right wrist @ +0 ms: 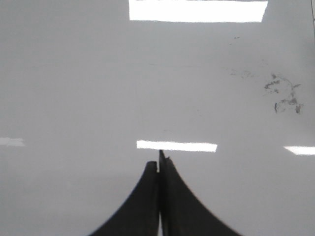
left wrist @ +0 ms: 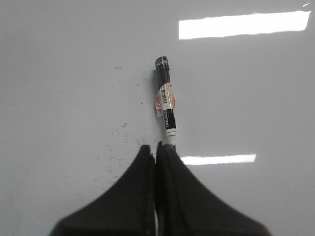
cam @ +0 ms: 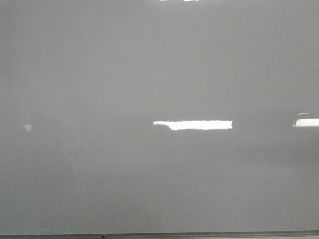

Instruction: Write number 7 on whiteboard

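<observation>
Your front view is nearly all whiteboard (cam: 99, 74): glossy pale grey, with its thin grey bottom edge (cam: 199, 234) running along the foot of the picture and bright light reflections (cam: 194, 125) across the middle. Neither arm shows in that view, and you can see no drawn digit anywhere on the board in any of the three views.

Your left gripper (left wrist: 156, 147) has its jaws pressed together, with a marker (left wrist: 166, 105) standing out just past the fingertips; the black cap end points away from you and the labelled barrel runs back to the jaw tips. You cannot tell whether the tips actually pinch its near end or whether it simply lies on the board touching them. Faint dark specks (left wrist: 118, 132) dot the board just beside the marker.

Your right gripper (right wrist: 159, 162) is also pressed shut, holding nothing visible. Smudged dark marks (right wrist: 283, 93) sit well apart from it on the board.
</observation>
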Controlling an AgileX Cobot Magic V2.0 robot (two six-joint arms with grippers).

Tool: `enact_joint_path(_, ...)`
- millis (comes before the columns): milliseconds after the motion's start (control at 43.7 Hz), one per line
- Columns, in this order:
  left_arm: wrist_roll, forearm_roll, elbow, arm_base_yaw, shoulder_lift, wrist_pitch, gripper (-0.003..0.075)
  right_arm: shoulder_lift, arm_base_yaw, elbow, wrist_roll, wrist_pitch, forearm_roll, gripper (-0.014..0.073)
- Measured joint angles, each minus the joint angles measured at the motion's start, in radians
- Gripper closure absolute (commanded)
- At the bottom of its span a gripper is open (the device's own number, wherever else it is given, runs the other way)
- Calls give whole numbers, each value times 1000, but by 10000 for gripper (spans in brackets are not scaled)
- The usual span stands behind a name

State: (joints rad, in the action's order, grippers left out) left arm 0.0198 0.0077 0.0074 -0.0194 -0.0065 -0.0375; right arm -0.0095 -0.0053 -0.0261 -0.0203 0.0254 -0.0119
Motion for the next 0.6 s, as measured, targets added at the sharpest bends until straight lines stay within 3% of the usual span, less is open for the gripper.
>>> enact_joint_path(229, -6, -23, -26, 0, 0, -59, 741, 0, 0, 77, 0, -97, 0, 662)
enact_joint_path(595, -7, -64, -394, 0, 31, 242, 741, 121, 0, 472, 0, -361, 0, 662)
